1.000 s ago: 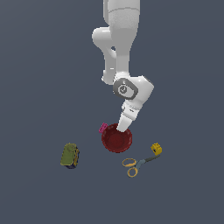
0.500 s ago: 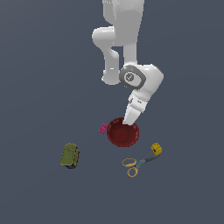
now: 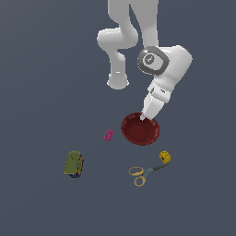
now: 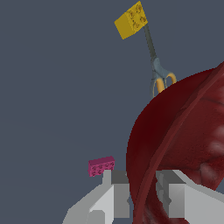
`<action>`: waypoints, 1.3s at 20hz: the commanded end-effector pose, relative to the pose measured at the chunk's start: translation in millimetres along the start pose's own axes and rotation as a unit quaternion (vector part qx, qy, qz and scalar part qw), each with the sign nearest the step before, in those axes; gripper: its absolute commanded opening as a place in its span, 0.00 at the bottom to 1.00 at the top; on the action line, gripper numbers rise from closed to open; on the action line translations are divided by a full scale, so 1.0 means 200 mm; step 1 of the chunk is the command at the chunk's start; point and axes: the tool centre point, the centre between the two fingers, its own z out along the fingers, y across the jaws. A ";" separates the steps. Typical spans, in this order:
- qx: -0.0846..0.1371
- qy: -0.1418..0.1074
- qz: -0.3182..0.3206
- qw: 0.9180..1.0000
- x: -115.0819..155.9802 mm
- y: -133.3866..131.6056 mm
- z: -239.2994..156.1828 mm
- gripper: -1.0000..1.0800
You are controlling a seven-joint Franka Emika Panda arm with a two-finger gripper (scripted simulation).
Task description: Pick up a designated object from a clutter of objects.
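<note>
The dark red bowl hangs tilted from my gripper, which is shut on its rim at the side nearer the arm. In the wrist view the bowl fills one side, its rim pinched between my two grey fingers, with my gripper closed across it. The bowl looks lifted off the floor. The tiny pink block lies just to the exterior view's left of the bowl and also shows in the wrist view.
An olive-green can lies further to the exterior view's left. Yellow-handled scissors and a small yellow block lie below the bowl; the wrist view shows the scissors and yellow block too. The floor is plain dark grey.
My gripper has carried the bowl up and toward the exterior view's right, uncovering the pink block. The can, scissors and yellow block have not moved.
</note>
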 end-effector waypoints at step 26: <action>-0.002 0.000 0.002 1.000 0.17 0.28 -1.23 0.00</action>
